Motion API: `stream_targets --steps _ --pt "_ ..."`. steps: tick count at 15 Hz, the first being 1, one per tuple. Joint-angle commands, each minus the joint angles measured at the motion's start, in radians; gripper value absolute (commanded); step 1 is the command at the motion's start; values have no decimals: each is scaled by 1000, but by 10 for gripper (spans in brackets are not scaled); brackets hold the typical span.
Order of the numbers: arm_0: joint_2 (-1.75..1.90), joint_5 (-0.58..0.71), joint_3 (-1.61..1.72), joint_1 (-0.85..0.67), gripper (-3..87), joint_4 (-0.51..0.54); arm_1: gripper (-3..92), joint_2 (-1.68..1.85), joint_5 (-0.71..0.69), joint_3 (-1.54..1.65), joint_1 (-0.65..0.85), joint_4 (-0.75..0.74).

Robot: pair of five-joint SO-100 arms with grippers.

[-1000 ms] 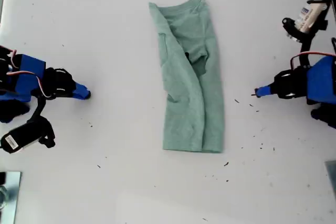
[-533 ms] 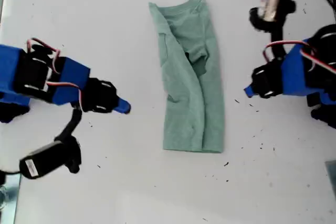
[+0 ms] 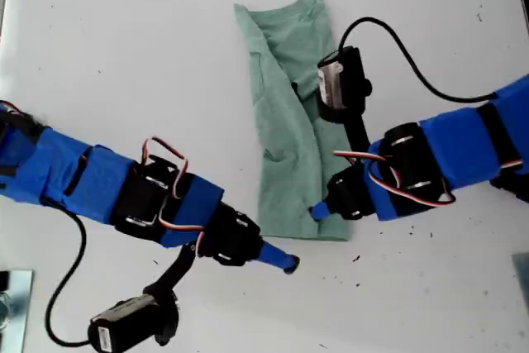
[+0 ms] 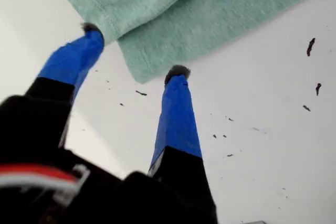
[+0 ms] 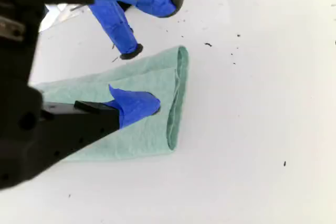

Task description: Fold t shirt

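The sage-green t shirt [image 3: 289, 113] lies folded into a long narrow strip on the white table, neck toward the exterior view's top. My first gripper [image 3: 283, 262] comes in from the exterior view's left and stands open just off the shirt's lower hem. Its two blue fingers [image 4: 176, 108] hover over bare table near a corner of the t shirt [image 4: 210, 14] without closing on it. My second gripper [image 3: 318, 211] reaches in from the exterior view's right. It rests over the lower part of the t shirt [image 5: 136, 140] as a single blue tip [image 5: 142, 106] in the exterior view, though it is open. The first gripper [image 5: 153, 24] shows beyond it.
The second arm's black wrist camera [image 3: 339, 84] and cable hang over the shirt's middle. The first arm's camera [image 3: 128, 328] sits low near the exterior view's bottom edge. Dark specks [image 3: 357, 259] dot the table, and a metal piece [image 3: 12, 303] shows at the exterior view's lower left.
Both arms have swung in from the exterior view's sides to the shirt's lower end. The shirt itself has not moved.
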Motion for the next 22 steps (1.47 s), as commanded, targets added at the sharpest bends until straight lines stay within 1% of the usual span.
stream_targets --steps 1,2,5,7,8,11,13,14,15,16,17,18,21,22 --pt "-60 37 -133 -67 275 26 293 9 12 -38 -21 3" --pt "-80 41 -133 -92 276 34 296 12 8 -14 -21 2" --pt "-146 74 -135 -167 274 67 294 12 -44 57 2 -77" --pt "-167 87 -137 -192 269 100 290 12 -44 92 3 -104" --pt "-202 87 -143 -196 269 114 285 12 -40 133 3 -149" --pt "-296 94 -173 -199 236 169 231 -2 -43 344 12 -425" --pt "-341 112 -178 -183 207 202 204 -124 -34 373 17 -548" --pt "-379 126 -196 -176 166 238 183 -187 -32 371 17 -603" --pt "-405 133 -196 -175 119 276 103 -230 -23 353 15 -624" --pt "-426 156 -196 -181 26 314 46 -244 -23 334 14 -621" --pt "-449 170 -196 -195 -1 348 23 -242 -25 325 14 -606" --pt "-463 189 -196 -204 -1 367 -11 -241 -28 311 15 -578" --pt "-440 229 -210 -201 -2 356 -10 -222 -46 272 6 -541" --pt "-407 232 -225 -189 -2 354 -10 -219 -51 222 6 -488"
